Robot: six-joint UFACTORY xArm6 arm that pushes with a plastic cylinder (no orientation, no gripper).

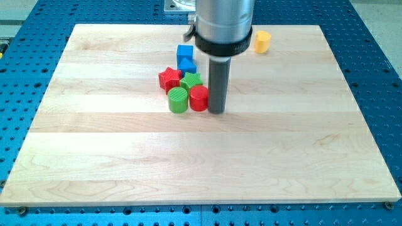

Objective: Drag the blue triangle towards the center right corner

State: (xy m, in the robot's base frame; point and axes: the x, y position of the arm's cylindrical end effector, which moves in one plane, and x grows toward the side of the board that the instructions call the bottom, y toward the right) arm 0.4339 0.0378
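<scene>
Two blue blocks sit close together above the board's centre. The upper one [184, 51] looks like a cube, and the lower one [188, 65] appears to be the blue triangle. My tip [216, 112] rests on the board right of the red cylinder [198, 98], touching or nearly touching it. The tip is below and to the right of the blue triangle, with the green star [191, 80] between them.
A red star [169, 78] lies left of the green star, and a green cylinder [178, 99] sits left of the red cylinder. A yellow cylinder [262, 41] stands alone near the view's top right. The wooden board [301, 157] lies on a blue perforated table.
</scene>
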